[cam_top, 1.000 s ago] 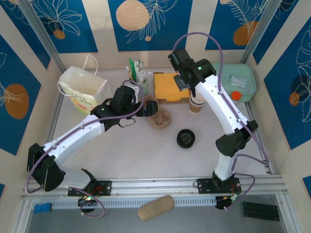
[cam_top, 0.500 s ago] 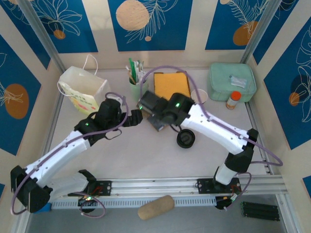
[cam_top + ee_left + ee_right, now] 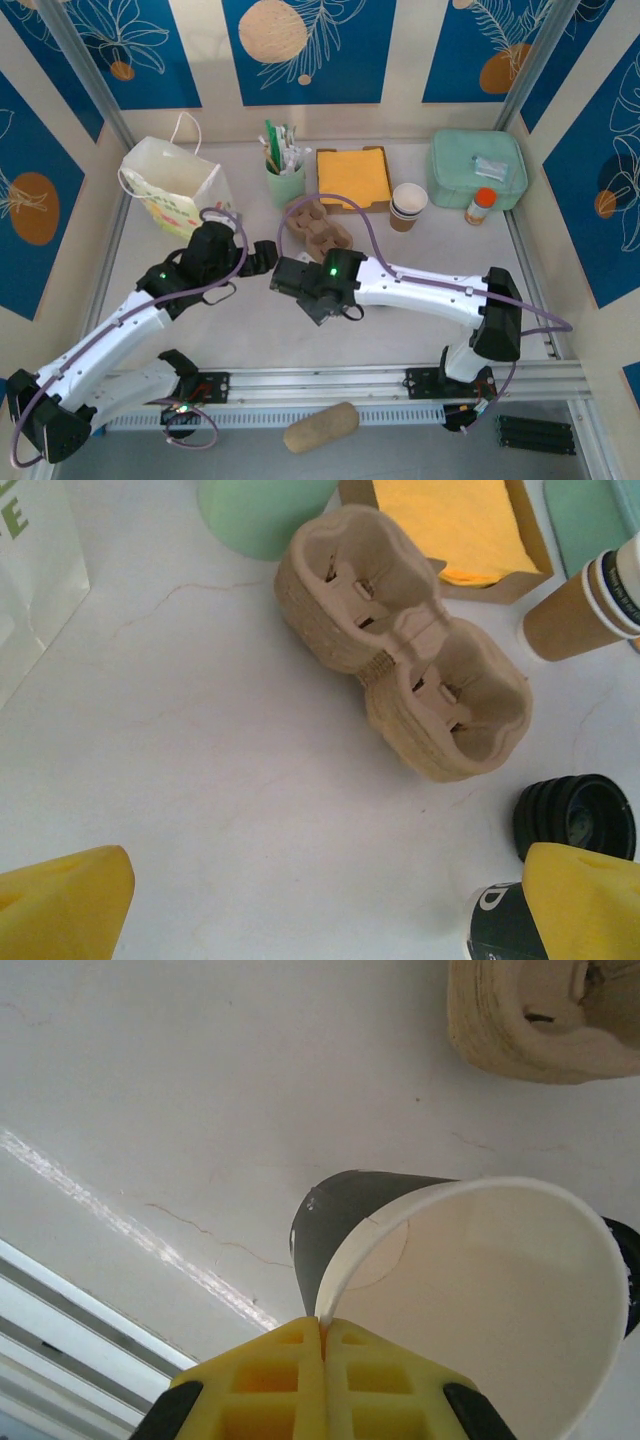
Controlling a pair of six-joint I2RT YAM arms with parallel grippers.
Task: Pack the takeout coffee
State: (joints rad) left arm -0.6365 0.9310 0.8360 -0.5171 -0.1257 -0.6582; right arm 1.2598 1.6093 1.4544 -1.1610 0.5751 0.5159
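- looking through the right wrist camera, we see the right gripper [image 3: 322,1325] with its yellow fingers [image 3: 285,1360] pressed together on the rim of a small open-topped paper cup [image 3: 490,1290] with a white inside. its outer wall looks dark in the shade.
- the cup sits over the white table [image 3: 150,1080], between the front rail and the tan moulded-pulp two-cup carrier [image 3: 530,1020], apart from both. we cannot tell whether its base touches the table.
- our left gripper [image 3: 320,910] stands with its jaws spread wide, holding nothing, above bare table near the carrier.
- around the carrier in the left wrist view we find a stack of round black plastic lids [image 3: 575,815], a stack of tan paper cups with white rims [image 3: 585,605], a mint-green tumbler [image 3: 260,510] and yellow napkins in a brown box [image 3: 450,520].
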